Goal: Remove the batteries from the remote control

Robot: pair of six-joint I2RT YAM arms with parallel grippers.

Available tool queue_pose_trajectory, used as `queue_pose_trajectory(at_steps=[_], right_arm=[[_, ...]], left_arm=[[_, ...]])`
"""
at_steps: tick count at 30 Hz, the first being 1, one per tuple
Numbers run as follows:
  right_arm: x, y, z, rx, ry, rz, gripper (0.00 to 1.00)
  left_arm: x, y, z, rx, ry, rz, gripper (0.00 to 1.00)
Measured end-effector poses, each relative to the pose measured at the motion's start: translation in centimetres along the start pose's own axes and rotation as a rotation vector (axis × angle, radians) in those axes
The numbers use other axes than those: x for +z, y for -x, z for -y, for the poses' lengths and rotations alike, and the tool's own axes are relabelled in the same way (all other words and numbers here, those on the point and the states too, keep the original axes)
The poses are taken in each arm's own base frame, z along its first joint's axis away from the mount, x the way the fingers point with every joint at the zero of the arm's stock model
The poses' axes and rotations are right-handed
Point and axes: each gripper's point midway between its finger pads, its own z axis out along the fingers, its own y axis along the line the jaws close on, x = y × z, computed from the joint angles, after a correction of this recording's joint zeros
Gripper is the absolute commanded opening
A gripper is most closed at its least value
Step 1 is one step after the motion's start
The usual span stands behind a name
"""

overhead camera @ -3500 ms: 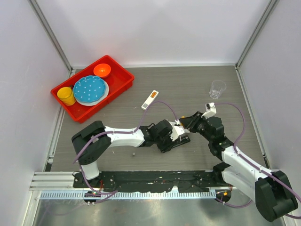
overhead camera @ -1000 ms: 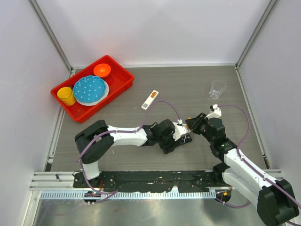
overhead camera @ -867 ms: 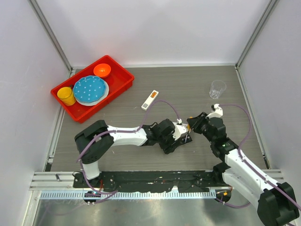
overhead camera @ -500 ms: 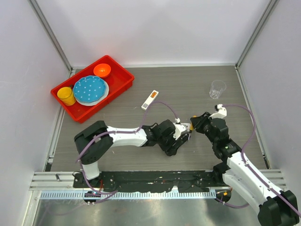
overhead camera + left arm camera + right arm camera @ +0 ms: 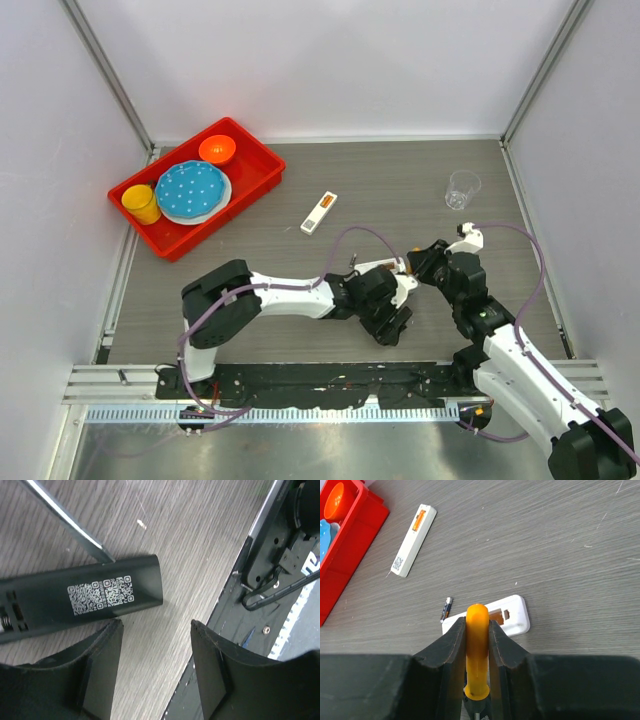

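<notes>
step in hand, as judged: prying cells out of the open battery bays; unloading is not finished.

- an orange battery [image 5: 419, 519] sits in the open bay of the white remote [image 5: 318, 212], which lies alone mid-worktop [image 5: 380, 180], well apart from both arms.
- the left claw [image 5: 155, 630] is released. its jaws are spread wide and hover over bare wood just beside the black remote [image 5: 85, 597], without touching it.
- the black remote lies back-up with its qr label showing. a spring [image 5: 4, 621] is visible at its left end, and no cell shows in the part of the bay in frame.
- the blade [image 5: 65, 524] tip meets the black remote's upper edge.
- the right claw [image 5: 476, 625] is clenched on the orange handle of the screwdriver [image 5: 477, 645].
- a white casing [image 5: 492, 617] with open slots lies just beyond the handle. its contents cannot be told.

next move, as judged: close the left claw on the black remote to steady it, then work the blade under a cell.
</notes>
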Motion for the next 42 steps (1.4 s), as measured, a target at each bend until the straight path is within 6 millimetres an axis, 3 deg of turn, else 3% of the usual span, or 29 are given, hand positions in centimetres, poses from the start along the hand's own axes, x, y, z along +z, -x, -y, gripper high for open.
queue_pose_trajectory(at_steps=[10, 15, 19, 22, 25, 31, 42], right_arm=[[0.1, 0.2, 0.4, -0.008, -0.018, 0.01, 0.01], [0.3, -0.3, 0.7, -0.015, -0.029, -0.01, 0.01], [0.8, -0.6, 0.6, -0.019, -0.027, -0.021, 0.01], [1.2, -0.2, 0.2, -0.019, -0.013, -0.002, 0.01], [1.5, 0.5, -0.6, -0.02, 0.012, 0.044, 0.01], [1.7, 1.5, -2.8, -0.036, 0.074, 0.149, 0.01], [3.4, -1.0, -4.7, -0.114, 0.135, 0.153, 0.01]], left_arm=[[0.1, 0.5, -0.2, 0.016, -0.019, 0.002, 0.59], [-3.0, -0.2, -1.7, -0.026, -0.03, 0.019, 0.56], [-6.2, 1.0, -4.0, -0.105, -0.043, 0.115, 0.51], [-7.4, 1.6, -5.7, -0.169, -0.044, 0.162, 0.45], [-7.5, 1.3, -6.3, -0.213, -0.05, 0.167, 0.41], [-7.0, 1.0, -5.8, -0.254, -0.095, 0.174, 0.32], [-6.7, 0.6, -7.0, -0.312, -0.076, 0.184, 0.17]])
